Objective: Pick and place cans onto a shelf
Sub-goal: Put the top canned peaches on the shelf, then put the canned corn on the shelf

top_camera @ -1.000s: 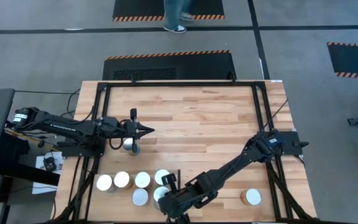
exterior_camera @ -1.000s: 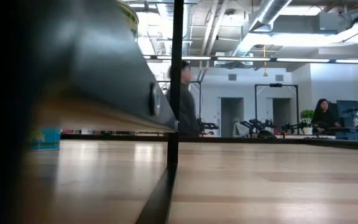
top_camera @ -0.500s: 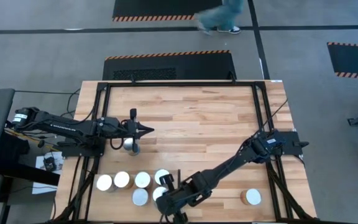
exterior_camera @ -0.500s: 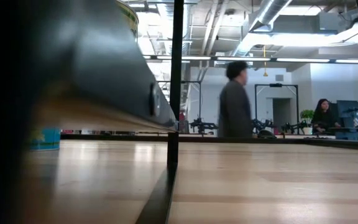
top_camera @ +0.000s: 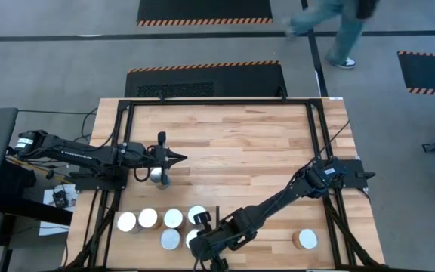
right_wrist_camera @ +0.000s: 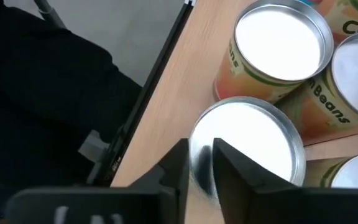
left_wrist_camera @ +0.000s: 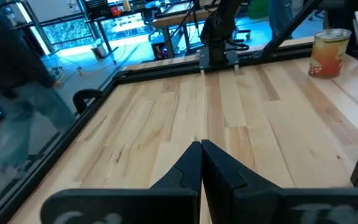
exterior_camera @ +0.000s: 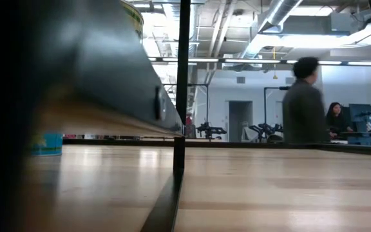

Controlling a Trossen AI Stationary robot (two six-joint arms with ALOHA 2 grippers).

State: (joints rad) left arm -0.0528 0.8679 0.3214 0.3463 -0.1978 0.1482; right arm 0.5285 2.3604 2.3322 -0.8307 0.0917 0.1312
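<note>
Several cans (top_camera: 148, 218) with white tops stand close together on the pale shelf (top_camera: 143, 243) at the table's near left. My right gripper (right_wrist_camera: 201, 163) reaches down over the cluster from the right, opening to a narrow gap at one can (right_wrist_camera: 253, 140), which also shows in the high view (top_camera: 193, 236). Another can (top_camera: 304, 239) stands alone at the near right; it also shows in the left wrist view (left_wrist_camera: 331, 53). My left gripper (top_camera: 178, 159) is shut and empty above the table at the left. One more can (top_camera: 159, 176) stands below its wrist. My right gripper has the can's top rim (right_wrist_camera: 194, 140), on the side toward the table's near edge, in the narrow gap between its fingers. One finger (right_wrist_camera: 176, 168) is outside the rim and one (right_wrist_camera: 232, 165) over the lid. The fingers slant down from the table's right. The can stands upright among the others.
A black frame rail (top_camera: 104, 219) runs along the table's edges. In the low view the shelf (exterior_camera: 102, 96) is a raised board at the left, with a bluish can (exterior_camera: 47, 143) on the table beyond it. A person (exterior_camera: 301, 103) walks behind the table.
My right gripper has come down a little over the cluster of cans, and has begun to open. The person behind the table has walked toward the right.
</note>
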